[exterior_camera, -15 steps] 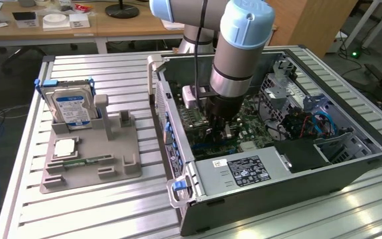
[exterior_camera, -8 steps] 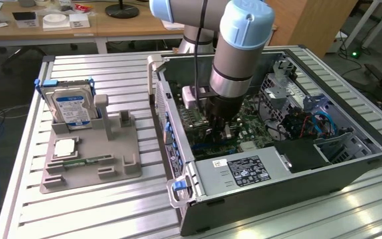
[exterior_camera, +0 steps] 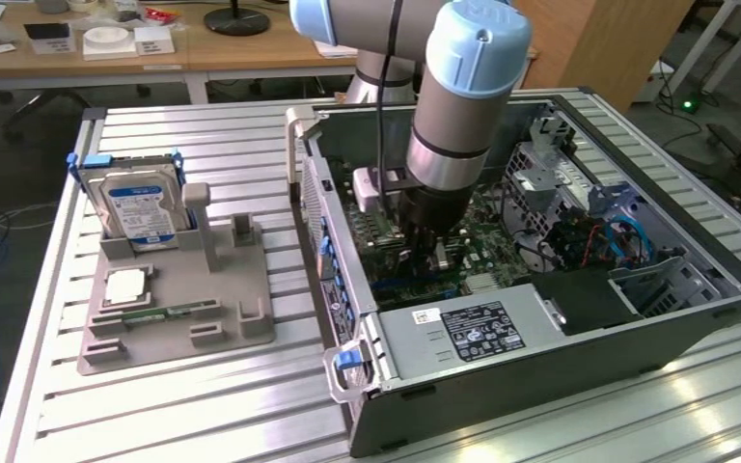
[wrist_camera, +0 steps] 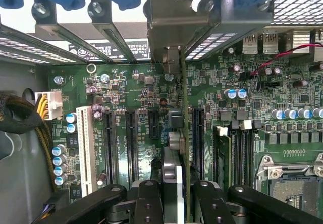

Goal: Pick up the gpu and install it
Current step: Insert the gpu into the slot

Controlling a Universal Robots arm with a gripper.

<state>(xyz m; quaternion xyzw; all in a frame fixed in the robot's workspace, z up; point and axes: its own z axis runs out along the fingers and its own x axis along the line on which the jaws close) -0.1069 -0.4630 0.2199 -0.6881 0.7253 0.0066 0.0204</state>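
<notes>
Fingers (wrist_camera: 147, 204) clamp the gpu (wrist_camera: 173, 158) edge-on between them, seemingly just above the motherboard (wrist_camera: 121, 90).

Even indoor light, faint surface glare

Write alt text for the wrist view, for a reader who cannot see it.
The gripper is shut on the gpu, which is seen edge-on and upright over a green motherboard, with its silver bracket at the far end. Black expansion slots run parallel beside the card, and a white slot lies further off.
</notes>
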